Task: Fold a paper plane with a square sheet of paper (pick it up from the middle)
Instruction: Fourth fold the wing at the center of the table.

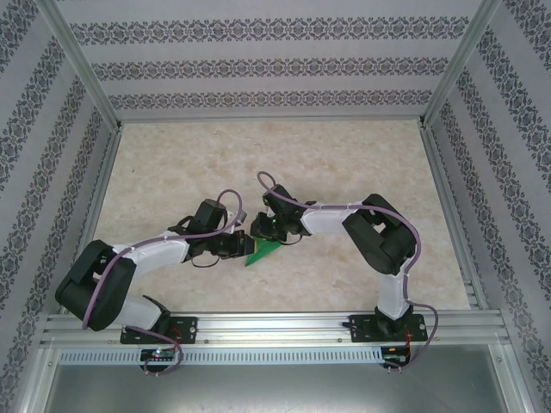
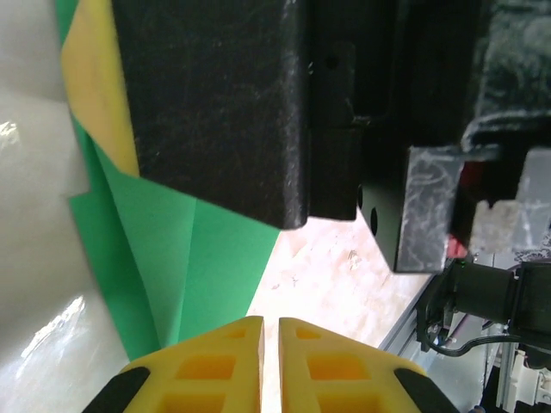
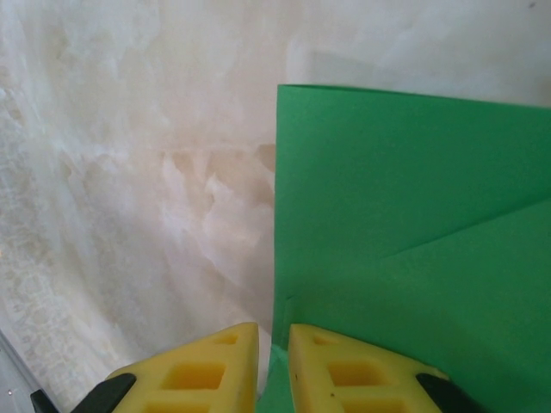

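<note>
The green sheet of paper point(image 1: 261, 250) is folded with creases and sits low over the middle of the table, between my two grippers. My right gripper point(image 1: 277, 234) is at its back left corner. In the right wrist view its yellow fingers point(image 3: 274, 331) are part open at the paper's edge, and the creased paper point(image 3: 413, 215) spreads up and to the right. My left gripper point(image 1: 244, 247) is at the paper's left side. In the left wrist view its fingers point(image 2: 269, 327) stand shut with only a slit of table between them, and the paper point(image 2: 172, 258) lies just left of them. The right arm's black body point(image 2: 215, 103) hangs close above.
The marbled tabletop point(image 1: 258, 163) is walled by patterned panels point(image 1: 258, 64) on three sides. An aluminium rail point(image 1: 275, 327) carrying both arm bases runs along the near edge. The two wrists are close together at the table's middle.
</note>
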Motion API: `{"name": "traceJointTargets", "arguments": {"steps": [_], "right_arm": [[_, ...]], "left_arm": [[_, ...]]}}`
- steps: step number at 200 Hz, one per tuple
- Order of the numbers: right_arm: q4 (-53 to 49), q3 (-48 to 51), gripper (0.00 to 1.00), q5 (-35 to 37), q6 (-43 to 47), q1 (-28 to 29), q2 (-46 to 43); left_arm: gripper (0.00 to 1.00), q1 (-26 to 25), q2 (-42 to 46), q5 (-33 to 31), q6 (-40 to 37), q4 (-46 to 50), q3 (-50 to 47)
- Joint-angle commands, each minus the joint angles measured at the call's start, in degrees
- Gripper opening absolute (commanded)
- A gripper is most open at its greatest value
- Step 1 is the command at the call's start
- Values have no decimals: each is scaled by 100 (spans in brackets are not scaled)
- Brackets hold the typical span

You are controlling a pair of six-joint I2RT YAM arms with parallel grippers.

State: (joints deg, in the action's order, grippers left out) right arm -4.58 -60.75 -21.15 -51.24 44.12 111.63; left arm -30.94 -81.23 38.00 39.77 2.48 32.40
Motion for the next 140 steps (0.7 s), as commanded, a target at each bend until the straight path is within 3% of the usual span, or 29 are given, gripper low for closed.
{"name": "traceJointTargets", "arguments": {"steps": [1,107,122,140], "right_arm": [[-456,259,19,268,99,82,270],[-456,351,19,332,62,101,302],[-457,356,19,330,64,99,303],[-473,357,19,346,65,98,319]], "left_arm": [[13,-62,-175,219,97,-528,-177],[14,-62,-579,973,-49,-903,-726],[15,-71,-322,1123,-62,-951,-746],[16,-76,246,839,-254,-489,-643]]}}
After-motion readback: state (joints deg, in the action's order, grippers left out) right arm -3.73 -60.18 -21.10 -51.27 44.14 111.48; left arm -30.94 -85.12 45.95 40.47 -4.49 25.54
